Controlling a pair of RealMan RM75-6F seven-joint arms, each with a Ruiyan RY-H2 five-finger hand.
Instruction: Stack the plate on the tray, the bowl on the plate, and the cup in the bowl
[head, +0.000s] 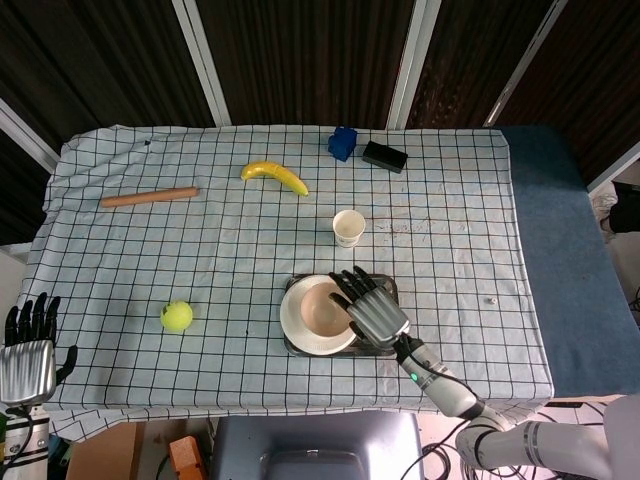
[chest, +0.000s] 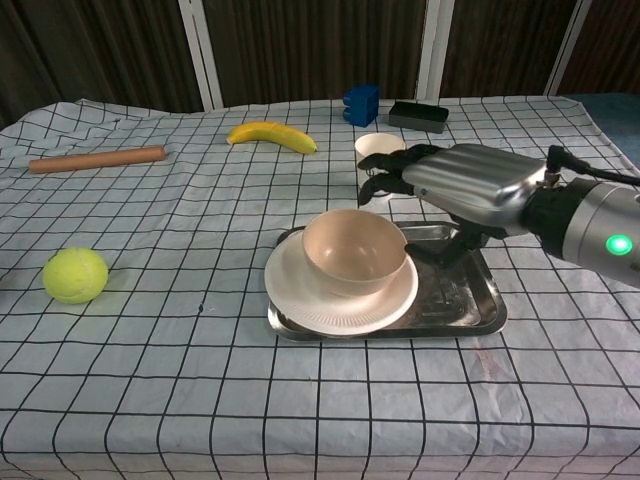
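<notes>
The beige bowl (chest: 355, 251) (head: 324, 308) sits upright on the white plate (chest: 300, 293) (head: 296, 324), which lies on the left part of the metal tray (chest: 462, 305) (head: 384, 283). My right hand (chest: 462, 185) (head: 372, 312) hovers just right of the bowl over the tray, fingers spread, holding nothing. The white paper cup (head: 348, 228) (chest: 372, 147) stands upright on the cloth behind the tray, partly hidden by my right hand in the chest view. My left hand (head: 30, 352) hangs off the table's front left corner, fingers apart and empty.
A yellow tennis ball (chest: 75, 275) (head: 176, 316) lies front left. A banana (chest: 272, 135), a wooden rod (chest: 97, 159), a blue block (chest: 361, 104) and a black box (chest: 418, 117) sit towards the back of the checked cloth.
</notes>
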